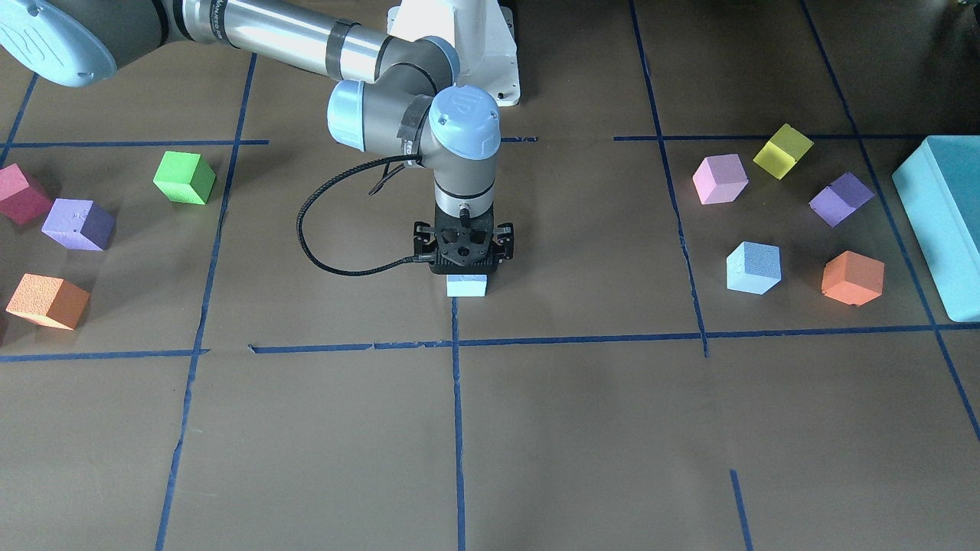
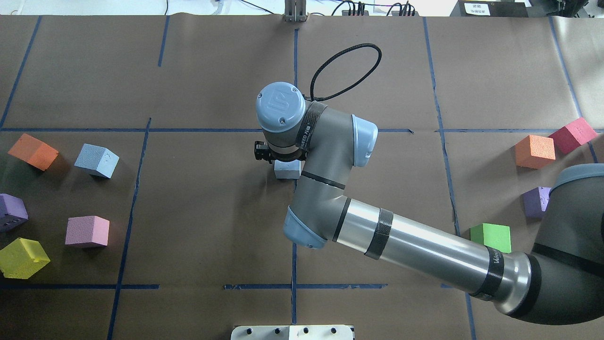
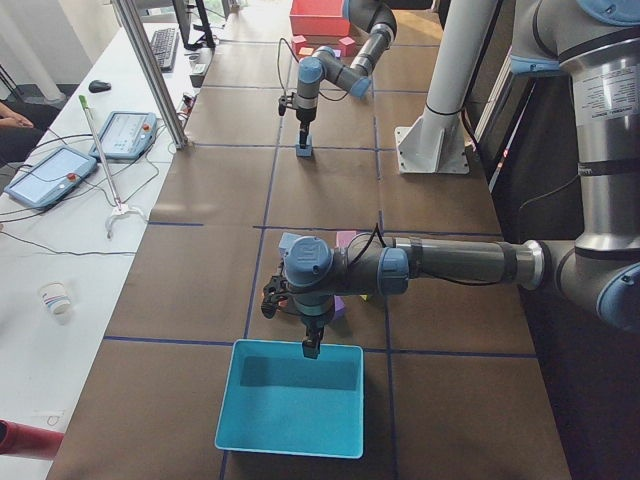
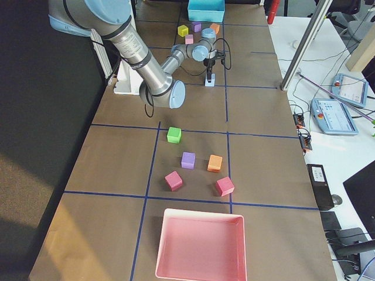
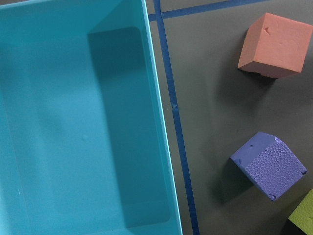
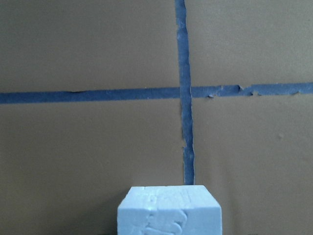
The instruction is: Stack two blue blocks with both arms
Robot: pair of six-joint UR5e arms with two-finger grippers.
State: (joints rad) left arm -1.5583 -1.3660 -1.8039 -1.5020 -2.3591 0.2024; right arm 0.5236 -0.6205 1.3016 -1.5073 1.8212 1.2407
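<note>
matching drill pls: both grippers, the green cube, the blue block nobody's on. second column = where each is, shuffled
Things
1. right gripper
2. left gripper
3. green cube
4. loose blue block

Places
a. above the edge of the teal box
b. robot's left side, beside an orange cube
c. over the centre blue block, on a tape line
d. robot's right side of the table

Pairs: 1-c, 2-a, 3-d, 4-b
</note>
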